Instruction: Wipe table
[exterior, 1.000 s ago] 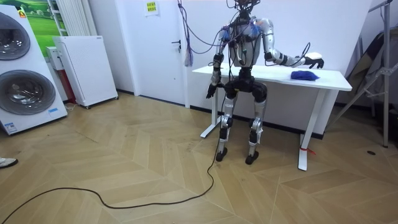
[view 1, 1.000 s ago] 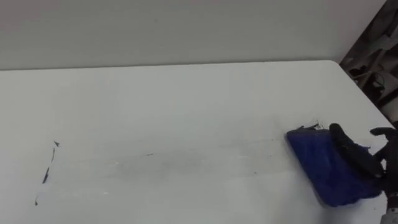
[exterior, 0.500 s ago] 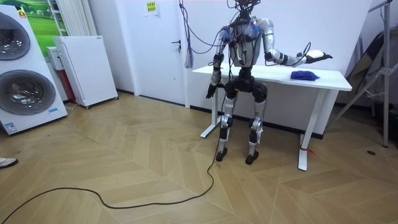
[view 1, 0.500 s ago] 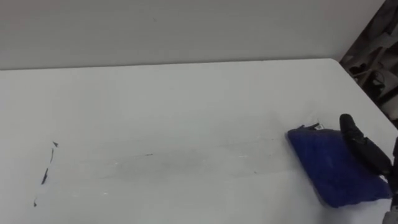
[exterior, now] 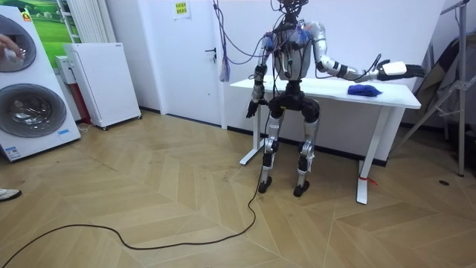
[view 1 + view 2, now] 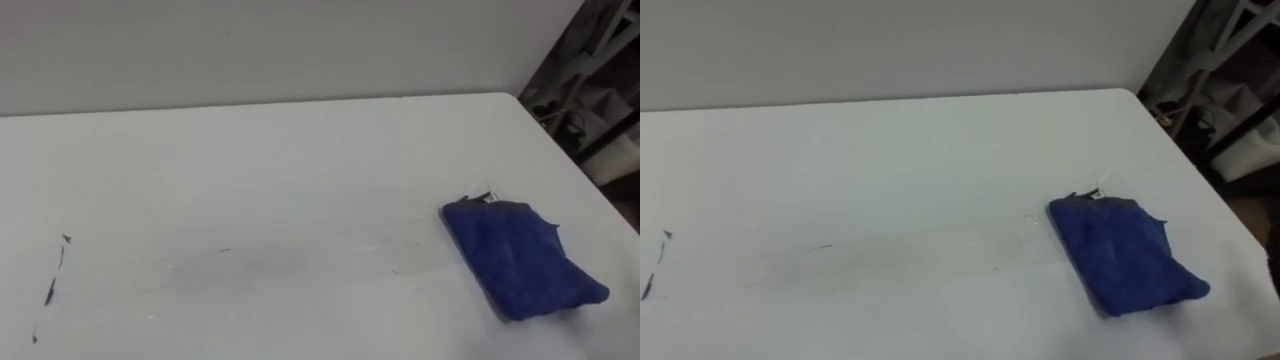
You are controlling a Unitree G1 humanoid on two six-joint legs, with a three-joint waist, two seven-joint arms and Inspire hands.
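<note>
— Right hand?
— Held out in the air above the right end of the tabletop, fingers stretched straight, holding nothing.
— And the blue cloth?
— It lies flat on the white tabletop near its right edge, apart from that hand.
— Left hand?
— It hangs by the robot's hip, lower than the tabletop. I cannot tell whether it is open or closed.
— Anything else?
— Thin dark marks sit at the tabletop's left, well apart from the cloth.
</note>
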